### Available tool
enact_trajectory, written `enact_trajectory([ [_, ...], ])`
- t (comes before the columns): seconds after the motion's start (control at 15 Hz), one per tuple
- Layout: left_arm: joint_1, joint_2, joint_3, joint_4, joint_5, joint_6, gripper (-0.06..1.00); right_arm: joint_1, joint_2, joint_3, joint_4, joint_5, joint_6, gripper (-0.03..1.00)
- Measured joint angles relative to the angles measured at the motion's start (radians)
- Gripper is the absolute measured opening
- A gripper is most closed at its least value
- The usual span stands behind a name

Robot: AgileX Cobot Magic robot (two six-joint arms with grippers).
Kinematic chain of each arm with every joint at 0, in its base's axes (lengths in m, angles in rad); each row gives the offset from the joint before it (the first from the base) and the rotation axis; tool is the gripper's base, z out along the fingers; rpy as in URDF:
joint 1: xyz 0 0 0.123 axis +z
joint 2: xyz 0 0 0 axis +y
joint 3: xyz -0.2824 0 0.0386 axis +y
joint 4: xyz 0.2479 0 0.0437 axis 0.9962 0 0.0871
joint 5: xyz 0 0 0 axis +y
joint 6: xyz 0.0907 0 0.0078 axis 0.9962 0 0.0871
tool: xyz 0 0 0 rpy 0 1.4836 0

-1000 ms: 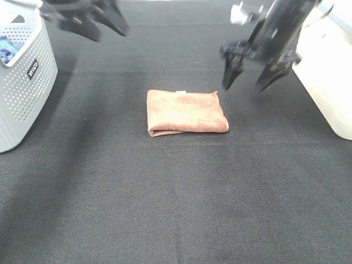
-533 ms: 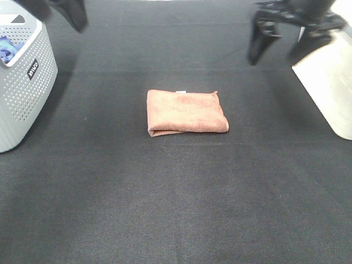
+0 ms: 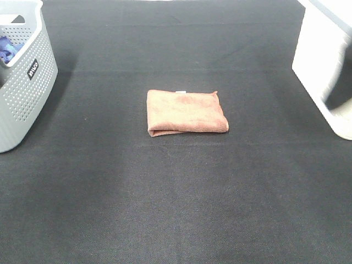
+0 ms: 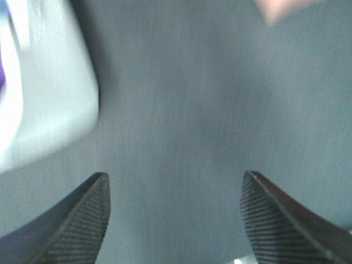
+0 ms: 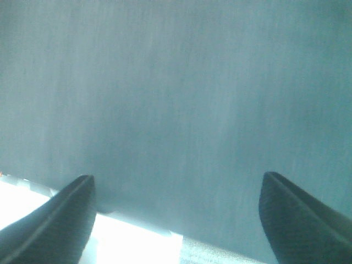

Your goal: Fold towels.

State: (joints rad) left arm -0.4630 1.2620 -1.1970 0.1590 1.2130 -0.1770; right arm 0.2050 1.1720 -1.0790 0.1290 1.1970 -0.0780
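Centrally on the dark worktop [image 3: 176,198] lies the folded towel [image 3: 186,112], white tag at its far edge. Left gripper [image 4: 175,220] and right gripper [image 5: 176,220] hang clear of the cloth with jaws wide, empty, beside a perforated basket [image 3: 27,88].

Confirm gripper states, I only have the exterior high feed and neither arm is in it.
Observer: Left gripper is open, nothing between its fingers.
Operator: Right one?
Observer: Right gripper is open too, empty, over the black mat.
Operator: Anything else near the left one?
Observer: The white basket sits off to one side of it, and a blurred corner of the towel shows at the edge of its view.
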Motion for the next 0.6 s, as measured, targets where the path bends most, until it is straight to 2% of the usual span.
enact_trajectory([
  [0.27, -0.001, -0.42, 0.367, -0.029, -0.001, -0.019, 0.65, 0.0, -0.344, 0.27, 0.0, -0.016, 0.0, 0.77],
  [0.47, -0.001, -0.743, 0.513, -0.084, 0.003, -0.014, 0.65, 0.0, -0.552, 0.38, 0.0, -0.016, -0.014, 0.77],
  [0.6, -0.001, -0.97, 0.571, -0.103, 0.004, 0.028, 0.65, 0.0, -0.718, 0.439, 0.0, -0.016, -0.055, 0.77],
])
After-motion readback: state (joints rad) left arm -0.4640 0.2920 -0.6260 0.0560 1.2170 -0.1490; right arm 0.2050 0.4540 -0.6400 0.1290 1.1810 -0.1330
